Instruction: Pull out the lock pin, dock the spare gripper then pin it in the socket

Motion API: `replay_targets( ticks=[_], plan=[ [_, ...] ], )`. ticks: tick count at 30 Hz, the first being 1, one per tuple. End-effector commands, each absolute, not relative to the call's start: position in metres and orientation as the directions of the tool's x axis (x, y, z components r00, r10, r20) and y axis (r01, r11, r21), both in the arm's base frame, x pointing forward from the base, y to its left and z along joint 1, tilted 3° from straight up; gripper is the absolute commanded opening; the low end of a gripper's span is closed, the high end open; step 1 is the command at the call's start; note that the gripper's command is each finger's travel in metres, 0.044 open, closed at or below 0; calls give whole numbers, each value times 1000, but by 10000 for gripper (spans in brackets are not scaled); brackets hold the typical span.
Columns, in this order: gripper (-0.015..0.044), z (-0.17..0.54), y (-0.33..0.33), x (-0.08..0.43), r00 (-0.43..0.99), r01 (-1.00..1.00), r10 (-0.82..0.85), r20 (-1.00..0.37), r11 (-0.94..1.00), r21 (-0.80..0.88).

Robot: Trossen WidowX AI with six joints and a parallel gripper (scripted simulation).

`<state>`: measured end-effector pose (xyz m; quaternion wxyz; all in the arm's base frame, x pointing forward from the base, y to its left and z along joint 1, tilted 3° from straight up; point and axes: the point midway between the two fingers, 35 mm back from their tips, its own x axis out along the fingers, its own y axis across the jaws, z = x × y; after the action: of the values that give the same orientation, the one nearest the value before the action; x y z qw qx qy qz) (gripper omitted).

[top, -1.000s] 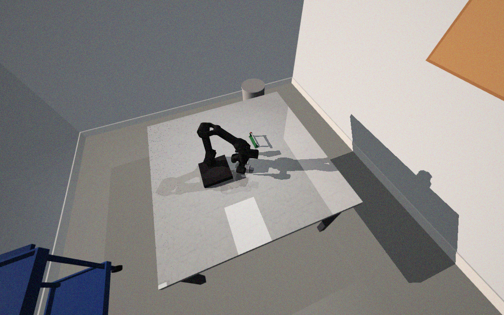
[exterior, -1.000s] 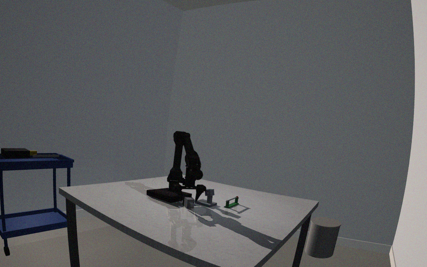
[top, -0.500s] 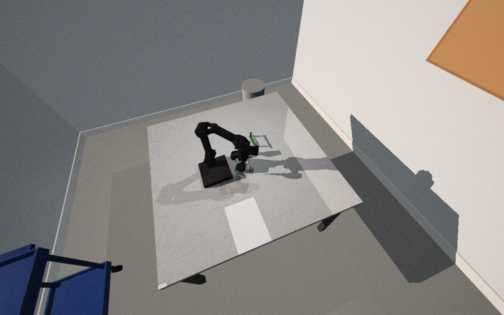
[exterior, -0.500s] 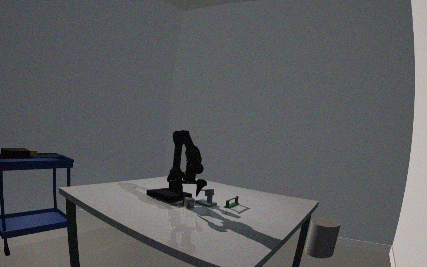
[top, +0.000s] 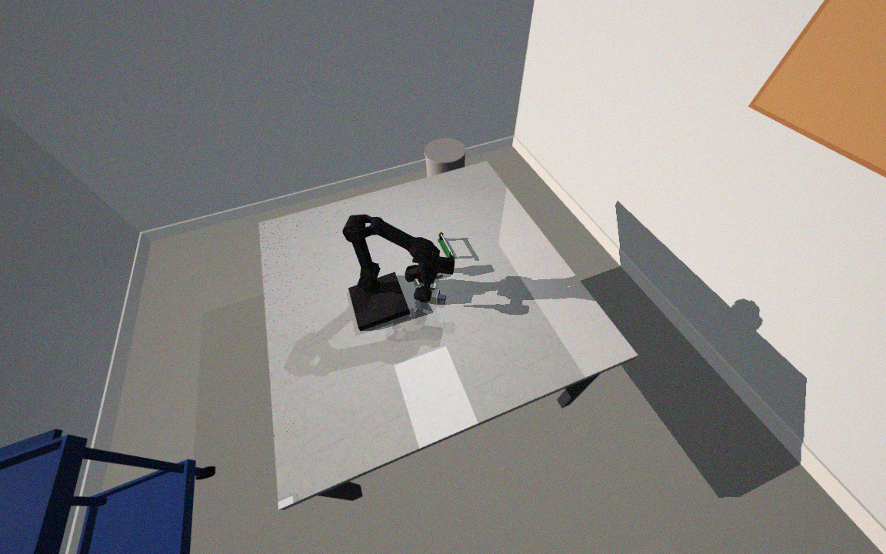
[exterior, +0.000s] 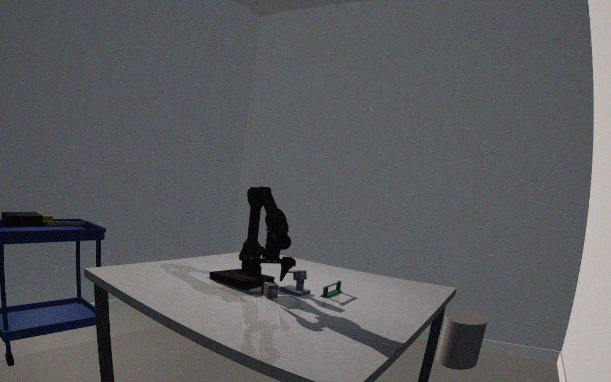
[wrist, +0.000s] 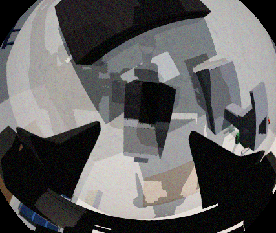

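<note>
My gripper (wrist: 145, 131) is open, one dark finger on each side of the spare gripper. The spare gripper (wrist: 148, 101) (exterior: 270, 290) is a dark, grey-looking block standing on the table near the arm's base, with nothing clamping it. The grey mount (wrist: 220, 94) (exterior: 300, 281) stands close by, on the right in the wrist view. A green stand (exterior: 331, 293) (top: 444, 245) (wrist: 237, 137) lies beyond the mount. A pale rod with a red end (exterior: 339, 281) (wrist: 269, 122) rests across it; I cannot tell for certain that it is the lock pin. The mount's socket hole is not clearly visible.
The arm's dark base plate (top: 378, 302) (exterior: 235, 278) (wrist: 128, 26) is close to the spare gripper. The table (top: 336, 427) (exterior: 193, 313) carries the arm's shadows and reflections. A blue trolley (exterior: 42, 232) and a grey bin (exterior: 463, 341) stand off the table.
</note>
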<state>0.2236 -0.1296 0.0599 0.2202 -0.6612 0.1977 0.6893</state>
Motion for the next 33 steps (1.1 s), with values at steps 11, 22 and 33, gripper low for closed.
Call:
replay_targets(
  ticks=[11, 22, 33],
  plan=[
    [440, 120, -131, 225, -28, -565, 42, -999, -825, -19],
    [440, 120, -132, 226, -21, -1000, 37, -999, -18, 21],
    [440, 130, -133, 225, -18, -469, 33, -999, 882, 38]
  ],
)
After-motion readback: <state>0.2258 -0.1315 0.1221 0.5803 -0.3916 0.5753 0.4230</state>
